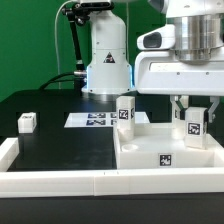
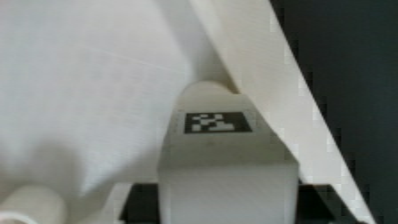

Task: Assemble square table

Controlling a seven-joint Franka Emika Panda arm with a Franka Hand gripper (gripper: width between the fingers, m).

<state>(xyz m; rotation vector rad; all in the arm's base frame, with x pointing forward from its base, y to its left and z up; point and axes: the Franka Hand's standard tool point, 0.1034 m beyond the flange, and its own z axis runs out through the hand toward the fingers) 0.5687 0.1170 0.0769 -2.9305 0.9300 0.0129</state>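
Your gripper (image 1: 196, 108) hangs over the near corner of the square top (image 1: 135, 160), on the exterior view's right. Its two fingers (image 1: 180, 106) pinch a short white leg (image 1: 193, 126) between them, one on each side of its upper end. That held leg is upright, and its lower end is down at the top's raised rim in that corner. You cannot tell from either view whether it is seated in the socket.

The held leg's near face carries a black-and-white square tag, too small to decode. The wrist view shows the same leg (image 2: 217, 170) close up, with a checkered tag (image 2: 214, 122) on it and blurred white surfaces around it.

A second leg (image 1: 125, 110) stands upright at the top's far corner, on the exterior view's left, with a tag on its face. The top's front wall bears its own small tag (image 1: 163, 158).

A third leg (image 1: 27, 122) lies loose on the black table (image 1: 60, 140), well apart from the top toward the exterior view's left. The marker board (image 1: 92, 119) lies flat between that loose leg and the top, just behind the top's left far corner, and its printed tags are dark squares. The border rail (image 1: 50, 180) runs along the table in front of the top and touches the top's front wall.

Behind the top stands the arm's base (image 1: 107, 55), which bears a black warning triangle (image 1: 108, 72). Its symbol is too small to read.
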